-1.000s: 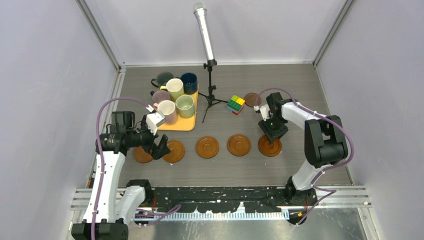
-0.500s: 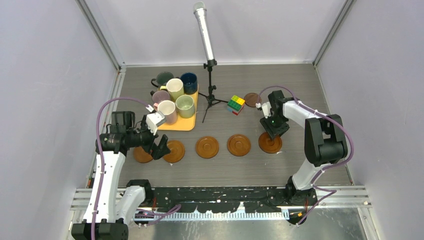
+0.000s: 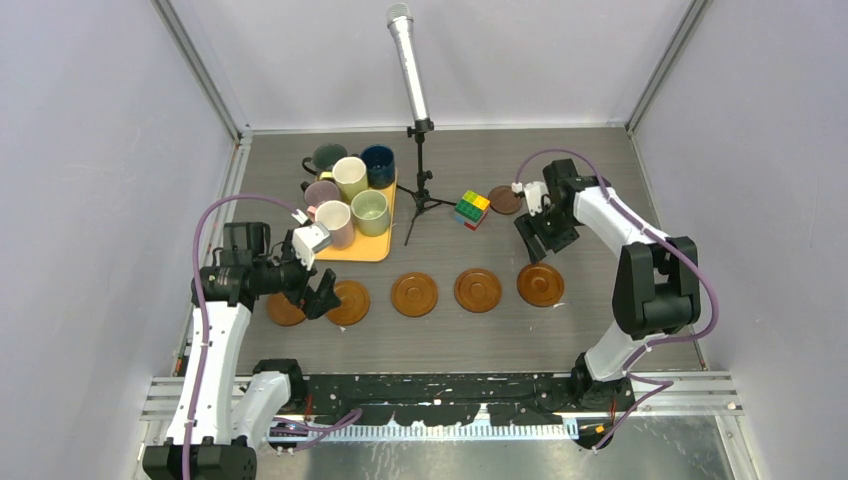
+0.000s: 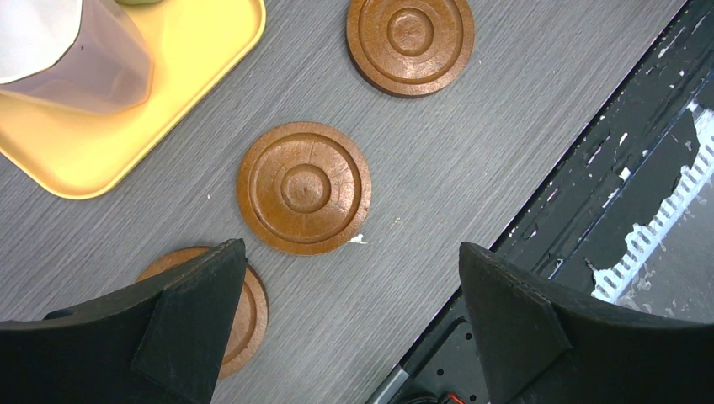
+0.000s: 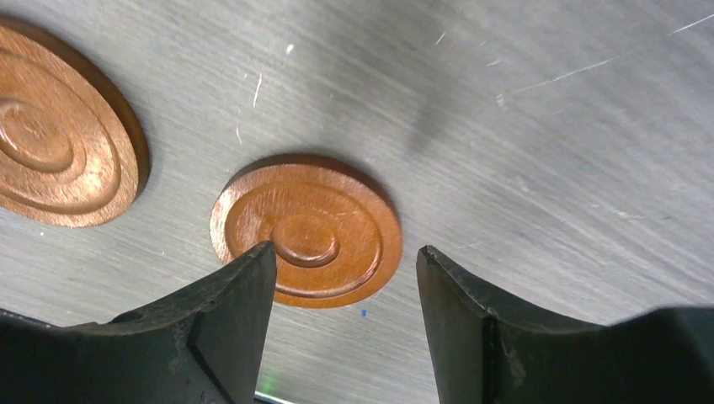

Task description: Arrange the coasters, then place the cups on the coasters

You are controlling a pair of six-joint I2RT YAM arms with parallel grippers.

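Five brown coasters lie in a row across the near table: far-left coaster (image 3: 283, 311), second coaster (image 3: 349, 302), middle coaster (image 3: 414, 294), fourth coaster (image 3: 478, 289) and rightmost coaster (image 3: 541, 284). A smaller, darker coaster (image 3: 505, 199) sits further back. Several cups, among them a pink cup (image 3: 333, 222) and a pale green cup (image 3: 369, 210), stand on the yellow tray (image 3: 372, 248). My left gripper (image 3: 322, 297) hangs open and empty over the two left coasters (image 4: 305, 188). My right gripper (image 3: 541, 248) is open and empty, just behind the rightmost coaster (image 5: 307, 229).
A microphone on a black tripod (image 3: 421, 150) stands mid-table at the back. A multicoloured cube (image 3: 471, 209) lies beside the small dark coaster. Grey walls close in both sides. The black front rail (image 4: 589, 252) runs along the near edge.
My right gripper has opened, let go of the rightmost coaster and drawn back toward the far side. That coaster stays in the row. The left arm has not moved.
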